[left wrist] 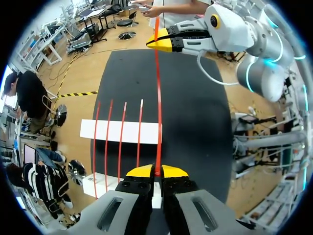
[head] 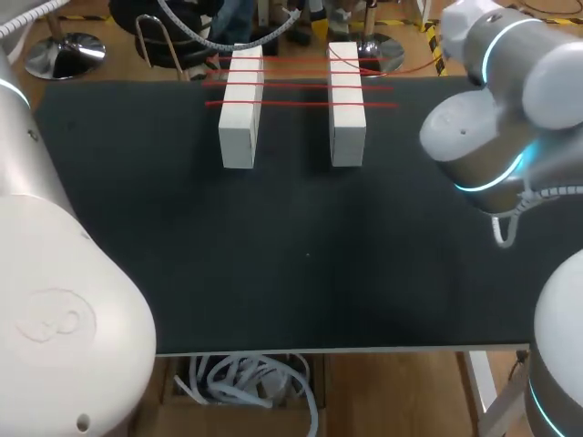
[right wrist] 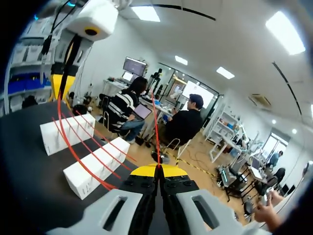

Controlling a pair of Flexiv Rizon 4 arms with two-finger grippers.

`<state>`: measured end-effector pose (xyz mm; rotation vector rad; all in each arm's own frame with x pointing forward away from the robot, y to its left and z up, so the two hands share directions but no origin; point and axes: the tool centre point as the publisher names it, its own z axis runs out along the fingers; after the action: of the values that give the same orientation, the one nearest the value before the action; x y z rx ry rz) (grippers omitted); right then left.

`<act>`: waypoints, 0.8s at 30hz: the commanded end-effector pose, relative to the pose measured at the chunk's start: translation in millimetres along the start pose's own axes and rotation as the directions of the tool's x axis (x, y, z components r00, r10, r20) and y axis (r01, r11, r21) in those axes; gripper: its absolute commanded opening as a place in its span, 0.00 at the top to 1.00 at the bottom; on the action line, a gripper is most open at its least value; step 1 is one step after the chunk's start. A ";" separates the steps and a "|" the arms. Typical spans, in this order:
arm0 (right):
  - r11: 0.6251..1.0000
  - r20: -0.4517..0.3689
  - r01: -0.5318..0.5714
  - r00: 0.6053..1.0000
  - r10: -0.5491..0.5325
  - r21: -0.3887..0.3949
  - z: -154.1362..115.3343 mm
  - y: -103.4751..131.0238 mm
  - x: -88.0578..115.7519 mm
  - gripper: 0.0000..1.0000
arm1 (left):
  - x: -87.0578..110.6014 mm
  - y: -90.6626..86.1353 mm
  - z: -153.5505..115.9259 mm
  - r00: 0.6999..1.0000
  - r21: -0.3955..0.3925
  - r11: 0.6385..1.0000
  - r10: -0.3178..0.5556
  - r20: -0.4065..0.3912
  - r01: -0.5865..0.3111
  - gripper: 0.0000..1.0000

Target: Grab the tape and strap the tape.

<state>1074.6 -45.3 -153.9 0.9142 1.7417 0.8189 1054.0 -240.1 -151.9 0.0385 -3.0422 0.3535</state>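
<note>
Head view: a black surface point(head: 301, 264) carries two white blocks point(head: 239, 123) at its far edge, with red tape point(head: 291, 86) strung across both in several strands.

Left wrist view: the left jaws pinch the tape, which runs ahead to the right jaws.

Right wrist view: the right jaws, pressed together, pinch the tape too. Print on one block's end is too small to read.

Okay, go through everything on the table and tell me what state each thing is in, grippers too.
left gripper, shut on the red tape.
right gripper, shut on the red tape.
white blocks, lying flat, side by side, apart.
red tape, stretched between both grippers, four strands across both white blocks.
</note>
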 end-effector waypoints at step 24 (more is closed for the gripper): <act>0.908 -0.018 0.365 0.929 -0.370 0.208 6.8 17.7 34.1 1.00 | 0.0 -0.4 -0.6 1.000 -0.004 1.000 -0.001 -0.001 0.001 1.00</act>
<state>1078.8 -10.6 -160.9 0.6264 1.8734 0.5042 1053.8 -239.9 -151.7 0.0381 -3.0417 0.3542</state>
